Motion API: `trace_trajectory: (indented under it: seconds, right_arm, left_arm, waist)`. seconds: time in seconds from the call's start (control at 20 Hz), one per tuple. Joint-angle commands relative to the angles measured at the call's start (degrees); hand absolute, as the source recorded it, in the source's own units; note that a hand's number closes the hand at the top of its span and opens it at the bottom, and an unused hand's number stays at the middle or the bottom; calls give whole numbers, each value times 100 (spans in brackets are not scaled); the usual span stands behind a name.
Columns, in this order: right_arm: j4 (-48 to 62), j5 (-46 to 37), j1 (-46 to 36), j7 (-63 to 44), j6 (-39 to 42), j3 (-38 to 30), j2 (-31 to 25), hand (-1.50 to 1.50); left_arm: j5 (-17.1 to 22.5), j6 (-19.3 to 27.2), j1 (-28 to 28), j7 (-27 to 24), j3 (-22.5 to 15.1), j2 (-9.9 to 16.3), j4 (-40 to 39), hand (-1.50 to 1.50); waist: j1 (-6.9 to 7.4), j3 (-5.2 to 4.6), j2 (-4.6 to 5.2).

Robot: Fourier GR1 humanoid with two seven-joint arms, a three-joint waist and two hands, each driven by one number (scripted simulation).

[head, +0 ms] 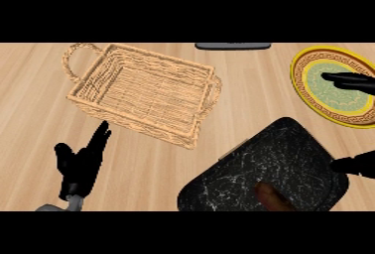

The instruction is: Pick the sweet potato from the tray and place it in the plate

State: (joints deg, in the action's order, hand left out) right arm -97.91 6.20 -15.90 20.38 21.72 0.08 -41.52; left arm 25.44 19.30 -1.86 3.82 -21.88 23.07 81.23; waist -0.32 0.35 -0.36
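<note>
A brown sweet potato [273, 198] lies on the black marbled tray [249, 168] at the lower right, its near end cut off by the view's edge. The yellow plate [315, 96] with a green centre sits at the upper right. Only parts of my right hand [351, 81] show at the right edge: straight fingers lie over the plate's green centre, and the thumb [356, 163] hangs over the tray's right corner. It holds nothing and is well apart from the sweet potato. My left hand [81, 161] rests open at the lower left, fingers up.
A wicker basket [95, 84] with handles stands at the upper left, between my left hand and the plate. A dark flat object [233, 45] lies at the counter's far edge. Bare wooden counter [147, 168] separates the basket, the tray and my left hand.
</note>
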Motion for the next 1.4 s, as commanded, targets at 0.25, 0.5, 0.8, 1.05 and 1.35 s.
trace_trajectory:
  seconds: [0.25, 0.5, 0.8, 1.05, 1.35]
  right_arm:
    - [-1001, -1363, 161, -525, 955, 649, -1337, -150]
    - [-2075, -1865, 595, -1273, 916, 808, -1298, -150]
    - [-2862, -2719, 1238, -1929, 878, 1249, -870, -150]
    - [-3303, -3642, 1509, -2544, 841, 1786, -506, -150]
    - [-2681, -4726, 1912, -2278, 612, 2680, 25, -150]
  left_arm:
    - [74, -137, -23, 293, -8, -90, 26, 0]
    - [10, -128, -101, 272, 66, -320, -308, 0]
    - [-36, -433, -30, 310, 241, -234, -164, 0]
    - [-291, -166, 201, 614, 95, -336, 338, 0]
    - [-354, -495, -122, 397, 348, -542, -256, 0]
  waist:
    - [-5, -41, 15]
    - [-75, -42, 20]
    - [-29, -37, 24]
    - [3, -35, 17]
    - [-8, -34, 37]
